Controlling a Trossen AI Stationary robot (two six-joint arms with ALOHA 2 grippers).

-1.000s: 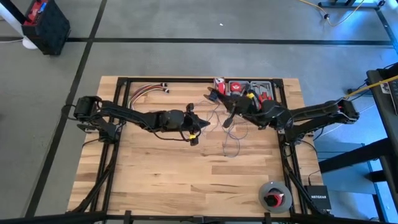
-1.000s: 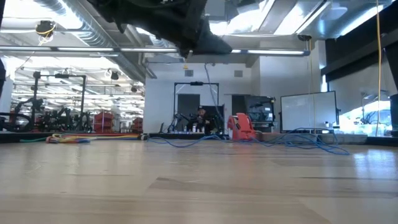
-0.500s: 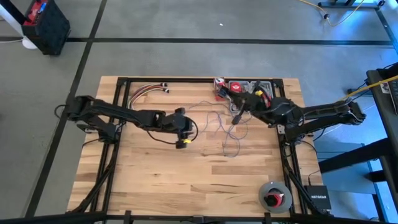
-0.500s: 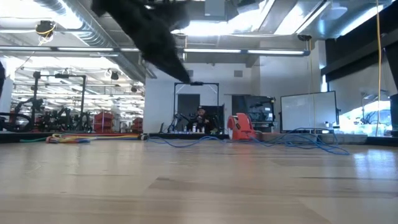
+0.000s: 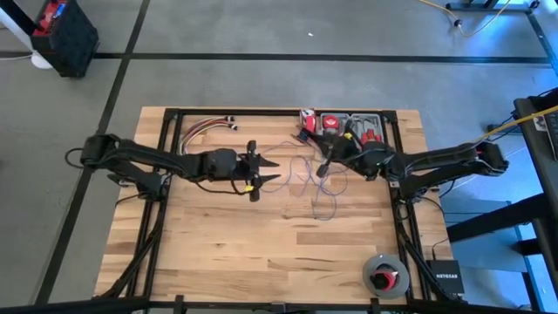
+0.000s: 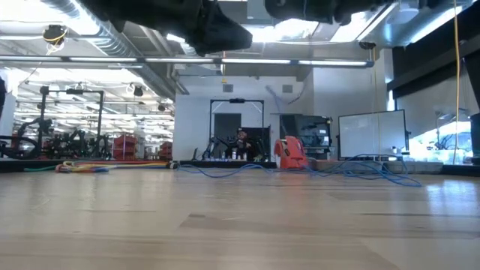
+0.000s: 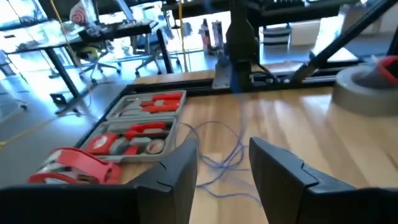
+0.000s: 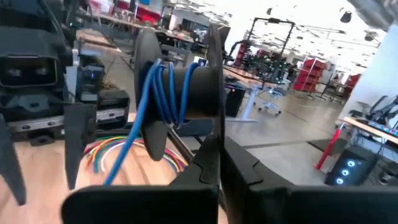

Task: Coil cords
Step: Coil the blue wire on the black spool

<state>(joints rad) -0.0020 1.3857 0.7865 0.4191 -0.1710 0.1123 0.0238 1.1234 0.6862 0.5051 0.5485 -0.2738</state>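
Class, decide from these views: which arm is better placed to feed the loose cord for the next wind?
Probably the left. Its tool is open, beside the loose cord. The right tool already grips the spool.

Cords [image 5: 316, 186] mid-table, between left tool [image 5: 272, 170] (fingers apart), right tool [image 5: 321, 168]

My left gripper [image 7: 224, 171] has its two dark fingers [image 7: 283, 171] spread apart at the bottom of the frame. The thin blue cords [image 7: 227, 155] loop loosely on the wooden table [image 7: 298, 121] between them. Left side: a grey tray [image 7: 134, 134] with red tools. Upper right edge: a grey roll [image 7: 367, 90].
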